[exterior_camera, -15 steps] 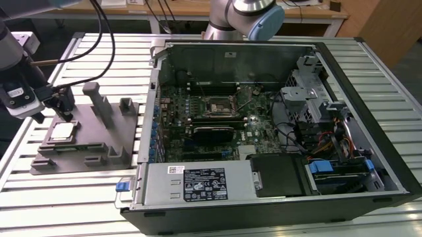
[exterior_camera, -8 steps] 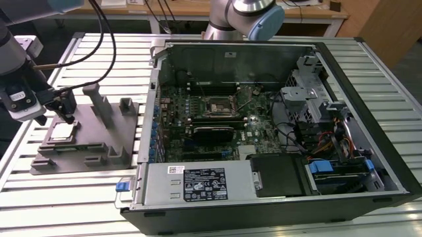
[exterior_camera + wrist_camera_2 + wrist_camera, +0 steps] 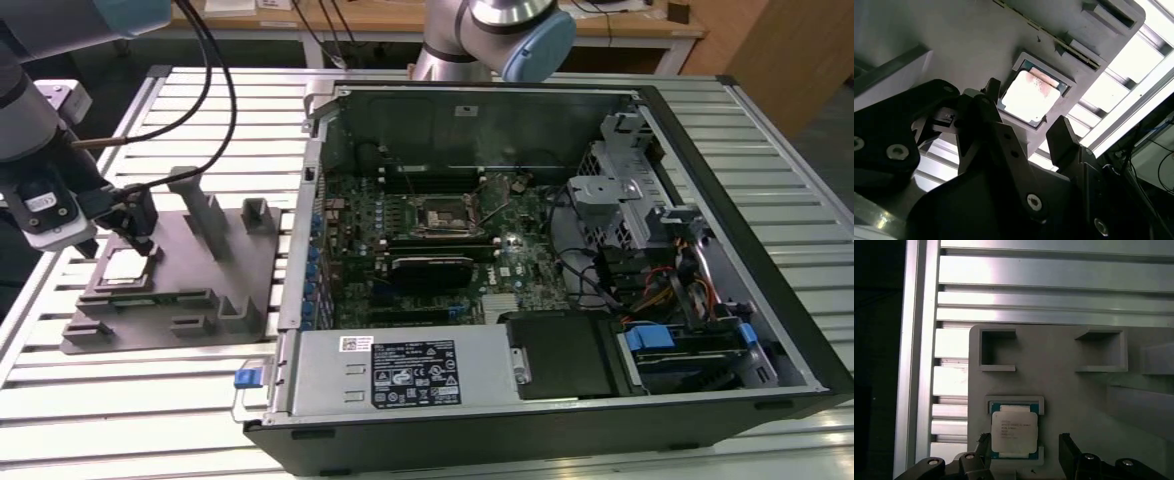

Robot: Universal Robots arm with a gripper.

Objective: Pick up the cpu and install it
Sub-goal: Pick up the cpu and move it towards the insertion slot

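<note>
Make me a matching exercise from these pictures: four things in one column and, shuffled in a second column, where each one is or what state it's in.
Things:
1. cpu
2. gripper
3. grey fixture
4. computer case

Places or states:
A. open, motherboard exposed
B. lying on the slatted table, at the exterior view's left
C. seated in a recess of the grey fixture
D. fingers apart, one on either side of the cpu

Pairs: 1-C; 2-D; 3-B; 4-A

cpu (image 3: 1014, 432): 1 | grey fixture (image 3: 1054, 350): 1 | computer case (image 3: 534, 432): 1 | claw (image 3: 1024, 441): 1
</note>
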